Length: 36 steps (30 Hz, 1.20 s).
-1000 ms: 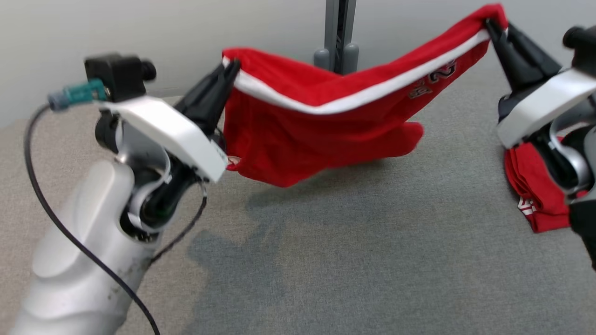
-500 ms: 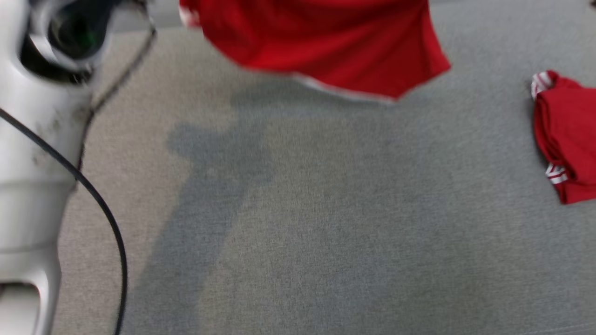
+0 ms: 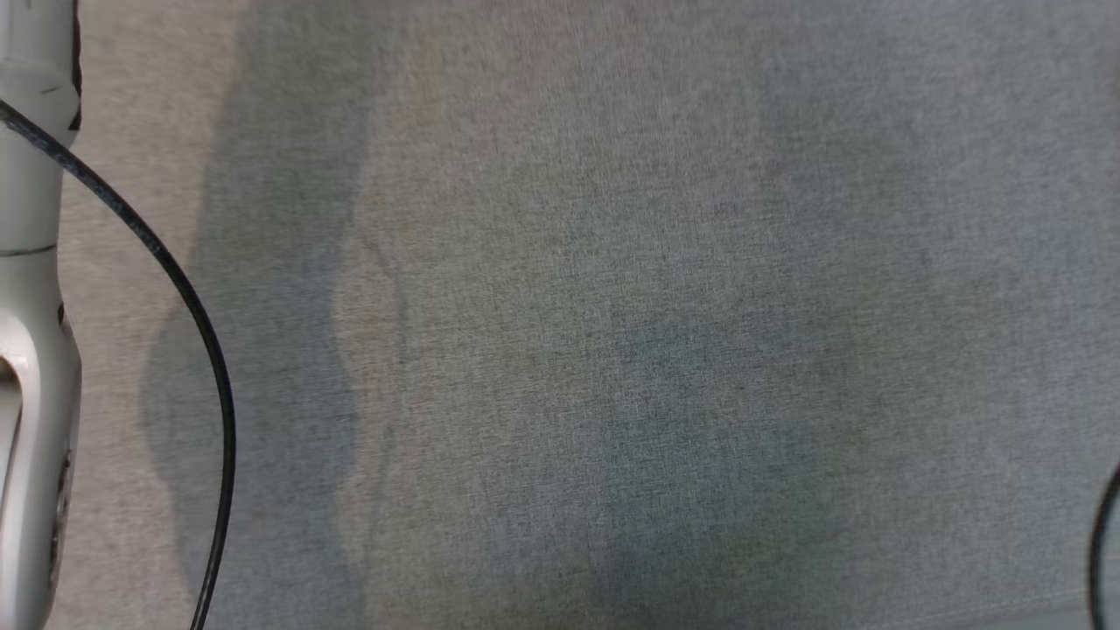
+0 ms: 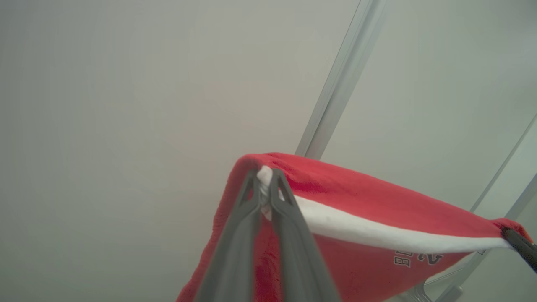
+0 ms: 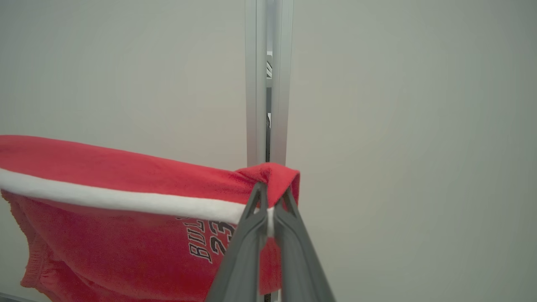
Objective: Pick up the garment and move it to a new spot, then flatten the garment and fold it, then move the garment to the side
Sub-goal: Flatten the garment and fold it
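The left tool (image 4: 265,179) is closed, and its two fingers (image 4: 235,235) pinch one white-edged corner of the garment (image 4: 377,201). The right tool (image 5: 273,193) is closed in the same way on the opposite corner. Between them the red garment hangs stretched in the air, with a white stripe (image 4: 377,233) along its upper edge.

In the left wrist view it runs from the tool toward 4 o'clock, where a dark fingertip (image 4: 520,247) of the right tool holds its far end. In the right wrist view it runs toward 9 o'clock, and a dark print (image 5: 212,245) of letters and numbers sits under the stripe. A metal post (image 5: 268,84) stands behind at 12 o'clock, before a pale wall (image 5: 126,63).

The head view shows the grey bench (image 3: 612,306), a pale forearm (image 3: 31,350) at 9 o'clock and a black cable (image 3: 175,271) curving beside it.
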Available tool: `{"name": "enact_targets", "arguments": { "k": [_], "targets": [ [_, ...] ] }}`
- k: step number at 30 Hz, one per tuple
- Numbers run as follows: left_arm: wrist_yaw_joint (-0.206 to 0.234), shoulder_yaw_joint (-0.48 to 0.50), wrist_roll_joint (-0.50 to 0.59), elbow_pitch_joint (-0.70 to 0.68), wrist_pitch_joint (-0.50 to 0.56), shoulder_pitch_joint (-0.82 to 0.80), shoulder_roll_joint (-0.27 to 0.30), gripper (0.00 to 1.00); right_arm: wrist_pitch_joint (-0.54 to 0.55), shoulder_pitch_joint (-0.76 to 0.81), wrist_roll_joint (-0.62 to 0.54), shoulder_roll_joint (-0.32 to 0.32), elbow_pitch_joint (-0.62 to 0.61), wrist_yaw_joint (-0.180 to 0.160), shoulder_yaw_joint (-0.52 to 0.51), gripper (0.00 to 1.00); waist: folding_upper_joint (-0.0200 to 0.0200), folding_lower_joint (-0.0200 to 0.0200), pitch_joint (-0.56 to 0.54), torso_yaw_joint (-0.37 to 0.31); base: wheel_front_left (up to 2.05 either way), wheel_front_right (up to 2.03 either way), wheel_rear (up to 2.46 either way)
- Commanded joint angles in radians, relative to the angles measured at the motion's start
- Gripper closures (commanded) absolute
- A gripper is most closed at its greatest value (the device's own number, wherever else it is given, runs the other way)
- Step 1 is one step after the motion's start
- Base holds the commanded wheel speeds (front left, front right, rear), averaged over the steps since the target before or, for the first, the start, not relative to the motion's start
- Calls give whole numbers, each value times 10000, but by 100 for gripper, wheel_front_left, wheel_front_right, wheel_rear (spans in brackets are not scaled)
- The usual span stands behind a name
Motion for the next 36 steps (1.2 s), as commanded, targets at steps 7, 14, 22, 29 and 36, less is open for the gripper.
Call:
{"name": "enact_targets", "arguments": {
  "k": [7, 14, 22, 29, 36],
  "targets": [
    [-1144, -230, 249, 2100, -1538, 192, -88, 100, -779, 612, 546, 794, 1583, -3, 1084, 100, 0, -1, 1009, -136, 0, 0, 0],
    [-1624, -1168, 781, 3514, -1962, 1040, -131, 100, -803, 1621, 1437, 460, 2158, -3, 2573, 100, 0, -1, 747, 280, 0, 0, 0],
    [-1791, -2389, 781, 4030, -1299, 2698, -332, 100, -768, 2927, 2548, -163, 2394, -3, 3886, 100, 0, -1, -253, 837, 0, 0, 0],
    [-1771, -4266, 889, 3313, -352, 3873, 204, 100, -256, 3689, 2929, -770, 2578, -3, 5117, 100, 0, -1, -852, 1092, 0, 0, 0],
    [-1771, -6088, 1230, 3120, -67, 4708, 799, 100, 747, 4382, 3802, -1259, 2495, -7, 6169, 100, 0, -1, -1501, 1072, 0, 0, 0]
  ]
}}
